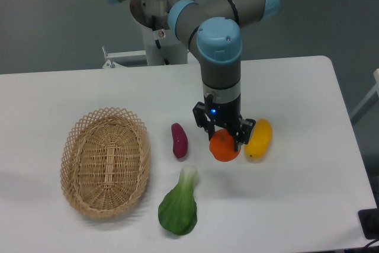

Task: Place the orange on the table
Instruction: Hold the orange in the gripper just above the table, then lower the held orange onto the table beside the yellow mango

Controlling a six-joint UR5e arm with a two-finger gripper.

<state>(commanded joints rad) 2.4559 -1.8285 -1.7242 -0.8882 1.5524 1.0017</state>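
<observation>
The orange (224,148) is a small round bright-orange fruit above the middle of the white table (296,99). My gripper (225,138) points straight down over it, with its black fingers (241,136) on either side of the orange's upper half. The orange is held above the tabletop; I cannot tell how far. The fingers hug the orange closely.
A yellow-orange mango-like fruit (259,138) lies just right of the gripper. A purple sweet potato (179,140) lies to its left, a green bok choy (179,204) in front. An oval wicker basket (105,161) stands at the left, holding nothing.
</observation>
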